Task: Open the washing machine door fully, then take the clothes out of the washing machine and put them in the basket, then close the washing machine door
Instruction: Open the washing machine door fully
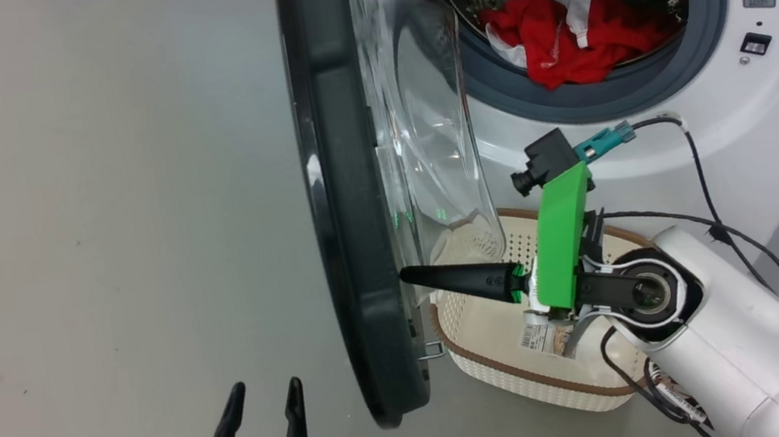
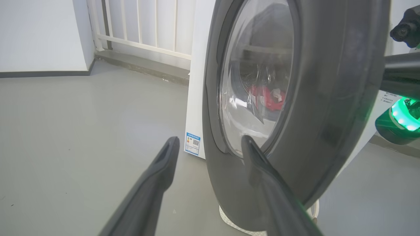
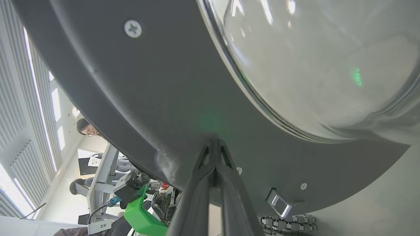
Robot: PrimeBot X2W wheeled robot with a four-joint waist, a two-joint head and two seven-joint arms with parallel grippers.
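Observation:
The washing machine door (image 1: 350, 201) stands swung out, edge-on to my head view, its clear glass bowl (image 1: 434, 130) bulging toward the washing machine (image 1: 745, 119). Red and white clothes (image 1: 572, 36) lie in the steel drum. The basket (image 1: 503, 339) sits on the floor below the drum, behind the door. My right gripper (image 1: 404, 275) is shut, its tip pressed against the door's inner rim (image 3: 183, 98) with nothing held. Low at the left, my left gripper (image 1: 266, 396) is open on the door's outer side (image 2: 328, 98), short of it.
Grey floor (image 1: 95, 212) spreads to the left of the door. A door latch hook (image 1: 434, 352) juts near the rim's bottom. Black cables (image 1: 728, 219) trail from my right arm over the basket. A white railing (image 2: 144, 29) and wall stand beyond. Two people show in the right wrist view.

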